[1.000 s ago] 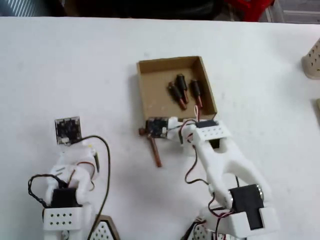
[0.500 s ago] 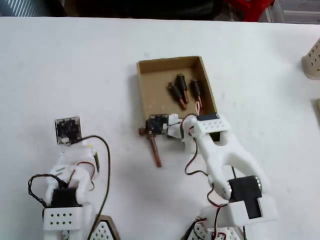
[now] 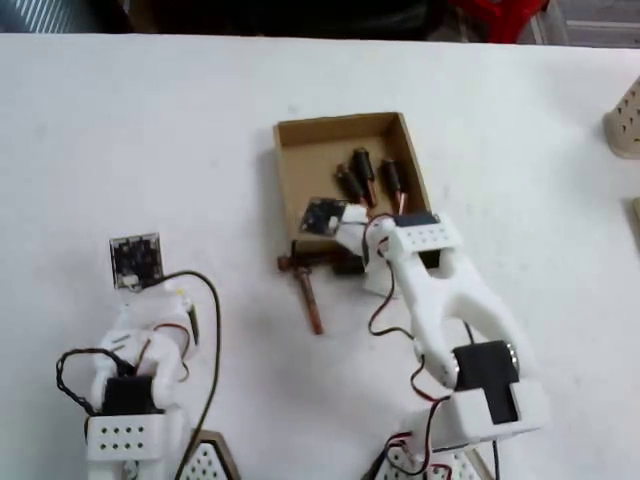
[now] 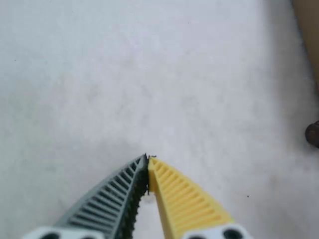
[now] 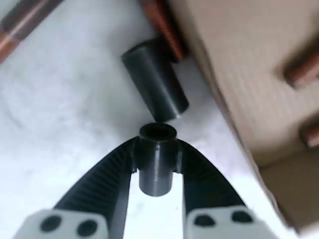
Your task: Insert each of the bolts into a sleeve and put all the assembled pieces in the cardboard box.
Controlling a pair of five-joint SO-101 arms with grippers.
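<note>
Right gripper (image 5: 157, 145) is clamped on 1 sleeve (image 5: 156, 169), just beside the box (image 5: 234, 64) wall. Left gripper (image 4: 148, 162) is closed on nothing. I'd line the sleeve's open end square with the loose bolt (image 3: 311, 302), then push straight, no tilt.

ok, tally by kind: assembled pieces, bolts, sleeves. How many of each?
Assembled pieces in the cardboard box: 3
Copper bolts on the table: 2
Black sleeves outside the box: 2, with one sleeve in the right gripper and one lying on the table
Total: 7
</note>
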